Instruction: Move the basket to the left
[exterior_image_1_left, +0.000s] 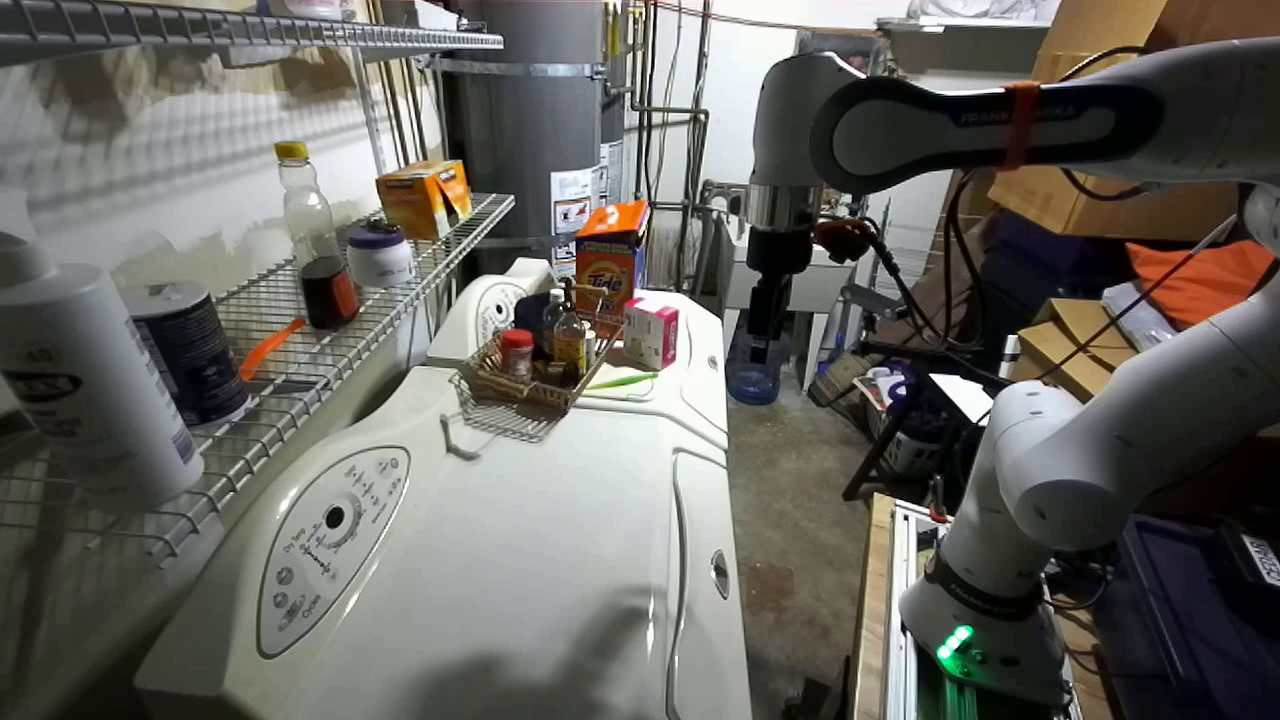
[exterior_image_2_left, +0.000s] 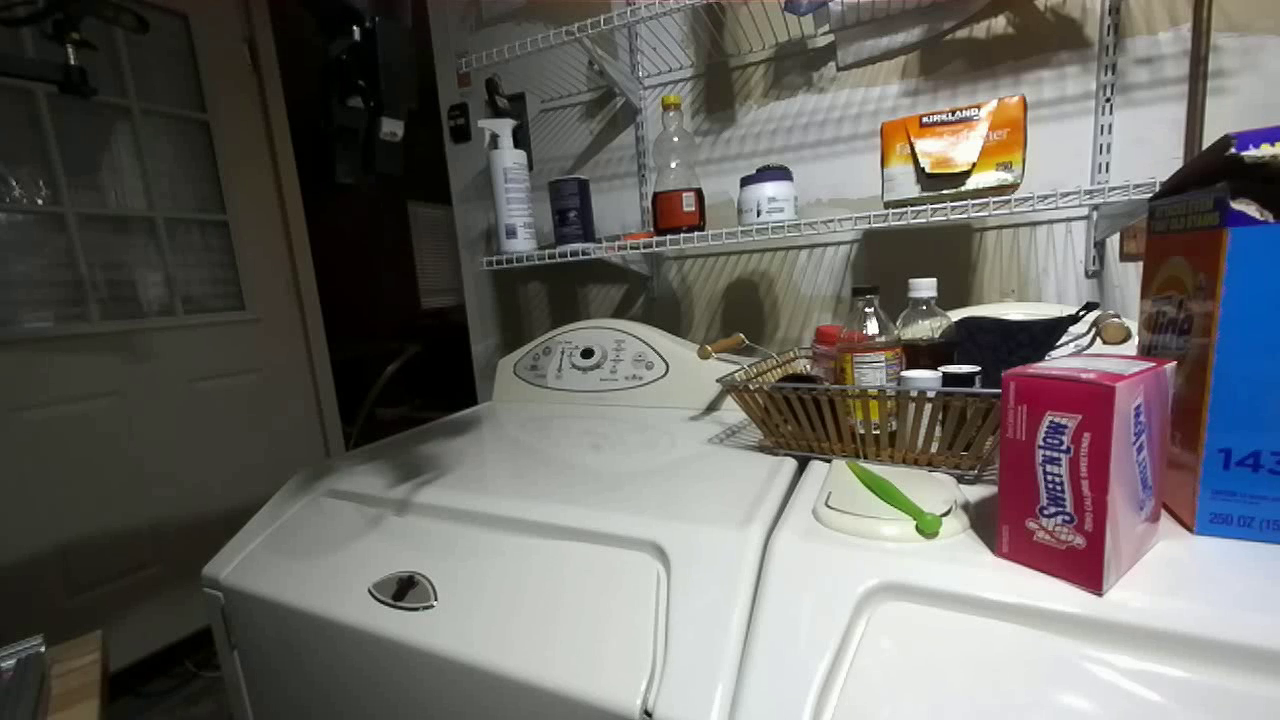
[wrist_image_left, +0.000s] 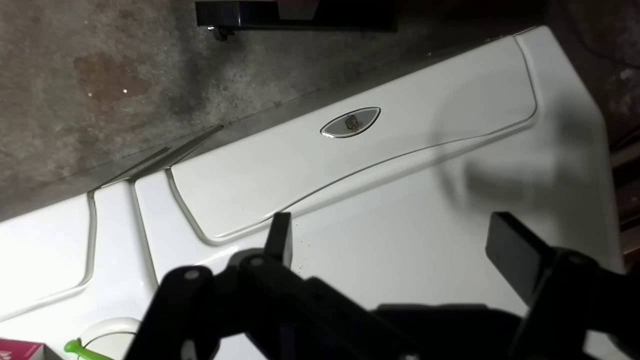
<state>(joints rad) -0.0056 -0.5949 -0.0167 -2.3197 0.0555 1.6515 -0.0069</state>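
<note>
The basket (exterior_image_1_left: 560, 397) is a low, brown, open-topped slatted wire basket with wooden-grip handles. It stands upright at the back of the white machines, near the seam between them, and also shows in an exterior view (exterior_image_2_left: 800, 415). It holds a red-lidded jar (exterior_image_1_left: 516, 352), several bottles and a dark cloth-like item. My gripper (exterior_image_1_left: 762, 340) hangs pointing down in the air, beyond the machines' front edge in that view and apart from the basket. In the wrist view the gripper (wrist_image_left: 390, 235) is open with nothing between its fingers. The basket is out of the wrist view.
A pink sweetener box (exterior_image_2_left: 1080, 470), a Tide carton (exterior_image_1_left: 607, 270) and a green utensil (exterior_image_2_left: 890, 495) stand or lie beside the basket. A wire shelf (exterior_image_1_left: 290, 400) with bottles and an orange box (exterior_image_1_left: 425, 198) runs above the machines' back. The dryer top (exterior_image_1_left: 560, 540) lies nearer the camera.
</note>
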